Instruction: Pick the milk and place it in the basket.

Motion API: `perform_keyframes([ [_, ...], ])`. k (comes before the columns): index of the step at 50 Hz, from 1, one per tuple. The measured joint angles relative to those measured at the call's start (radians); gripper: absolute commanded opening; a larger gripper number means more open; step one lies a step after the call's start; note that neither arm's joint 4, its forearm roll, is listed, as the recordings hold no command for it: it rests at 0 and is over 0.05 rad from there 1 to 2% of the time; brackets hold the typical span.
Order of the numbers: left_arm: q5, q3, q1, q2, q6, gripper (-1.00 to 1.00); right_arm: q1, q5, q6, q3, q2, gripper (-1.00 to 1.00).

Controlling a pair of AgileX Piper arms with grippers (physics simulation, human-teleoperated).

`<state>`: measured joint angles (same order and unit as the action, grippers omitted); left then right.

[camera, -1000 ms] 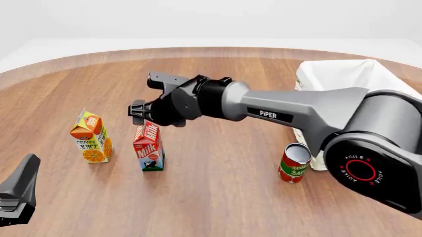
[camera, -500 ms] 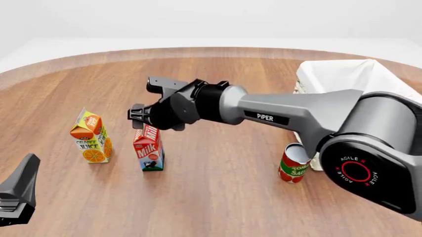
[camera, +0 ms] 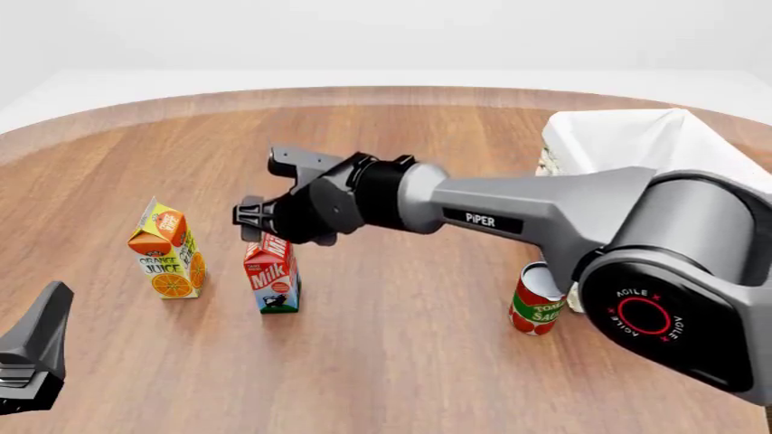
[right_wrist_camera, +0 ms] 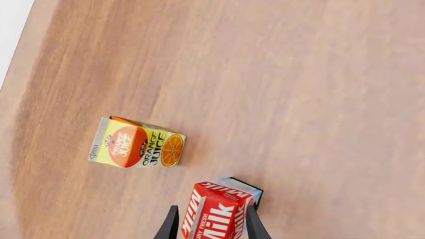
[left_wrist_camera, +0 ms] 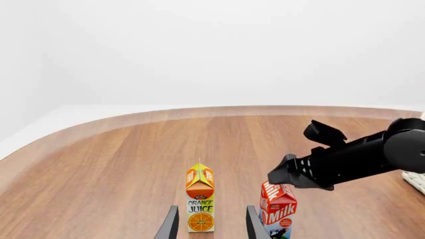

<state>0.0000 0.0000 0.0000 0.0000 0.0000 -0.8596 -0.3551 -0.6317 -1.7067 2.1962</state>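
The milk stands upright on the wooden table, red gable top and blue-white sides. My right gripper hovers open just above its top. In the right wrist view the milk sits between the two fingertips of the right gripper, and I cannot tell whether they touch it. The basket, cream wicker with white lining, stands at the far right, partly behind the right arm. My left gripper is open and low at the near left, apart from the milk.
An orange juice carton stands just left of the milk. A red tomato-sauce can stands in front of the basket, under the right arm. The table's curved edge runs along the back.
The right gripper has come down a little toward the milk's top, still open. The cartons, can and left arm have not moved.
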Motion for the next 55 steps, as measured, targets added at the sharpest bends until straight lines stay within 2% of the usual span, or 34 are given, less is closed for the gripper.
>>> perform_keyframes([
  [55, 0.000, 0.000, 0.000, 0.000, 0.000, 1.00, 0.001, 0.044, -0.046, 0.026, 0.022, 1.00],
])
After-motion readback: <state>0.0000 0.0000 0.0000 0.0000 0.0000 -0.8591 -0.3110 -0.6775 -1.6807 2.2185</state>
